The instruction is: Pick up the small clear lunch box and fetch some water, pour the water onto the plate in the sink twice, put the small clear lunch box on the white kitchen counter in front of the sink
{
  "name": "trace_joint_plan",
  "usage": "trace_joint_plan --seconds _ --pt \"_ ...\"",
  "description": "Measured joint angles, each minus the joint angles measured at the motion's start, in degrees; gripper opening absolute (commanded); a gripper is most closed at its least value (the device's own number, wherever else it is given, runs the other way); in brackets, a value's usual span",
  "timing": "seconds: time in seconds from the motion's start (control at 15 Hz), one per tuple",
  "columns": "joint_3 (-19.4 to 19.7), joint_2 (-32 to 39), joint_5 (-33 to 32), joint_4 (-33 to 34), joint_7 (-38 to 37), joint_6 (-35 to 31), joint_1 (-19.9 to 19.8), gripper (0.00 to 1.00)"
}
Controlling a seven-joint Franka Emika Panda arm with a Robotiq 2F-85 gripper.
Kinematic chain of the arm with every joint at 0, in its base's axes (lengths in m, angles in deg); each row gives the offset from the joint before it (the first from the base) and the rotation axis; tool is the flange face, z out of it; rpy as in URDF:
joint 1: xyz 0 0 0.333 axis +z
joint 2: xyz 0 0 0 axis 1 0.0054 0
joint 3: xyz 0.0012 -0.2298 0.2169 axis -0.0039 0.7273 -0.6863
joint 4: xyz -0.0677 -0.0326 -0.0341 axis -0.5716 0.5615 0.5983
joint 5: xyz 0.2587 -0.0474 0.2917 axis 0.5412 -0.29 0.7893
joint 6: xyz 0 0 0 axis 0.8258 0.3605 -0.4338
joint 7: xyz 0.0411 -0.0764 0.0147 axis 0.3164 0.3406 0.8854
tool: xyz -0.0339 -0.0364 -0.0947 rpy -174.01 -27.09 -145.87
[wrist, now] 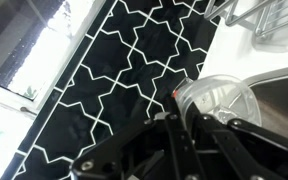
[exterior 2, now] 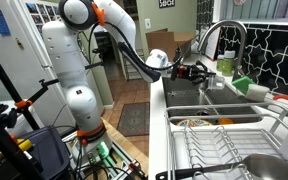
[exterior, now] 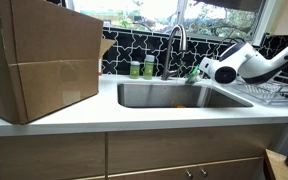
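Wrist view, turned sideways: shows the gripper (wrist: 199, 120) from behind, jaws drawn in narrow and clamped, as far as visible, on the small clear lunch box (wrist: 222, 100), a round see-through tub just ahead of the fingertips, set against black wall tile (wrist: 104, 90) with a white pattern. Gives no way of telling whether holding any water. In both exterior views, hangs over the sink (exterior: 154, 96), close beside the tall curved tap (exterior: 176, 40) and clear of the white kitchen counter (exterior: 104, 113). Places green bottles (exterior: 142, 68) behind the basin, a large cardboard box (exterior: 39, 60) at one end of the counter and a wire dish rack (exterior 2: 219, 150) at the other. Shows a patterned plate inside the basin, so a target for pouring. Likely trouble from here, as a judgement: slipping of the smooth, thin-walled tub out of a narrow wet grip; a knock against the tap, so near; early tilting and water landing on the counter or rack instead of the basin; buckling of soft plastic under too hard a squeeze.
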Motion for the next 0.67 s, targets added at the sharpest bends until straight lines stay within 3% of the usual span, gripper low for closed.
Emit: trace_joint_plan --seconds 0.67 --pt "-2.26 -0.05 -12.81 -2.9 -5.7 10.56 0.3 0.03"
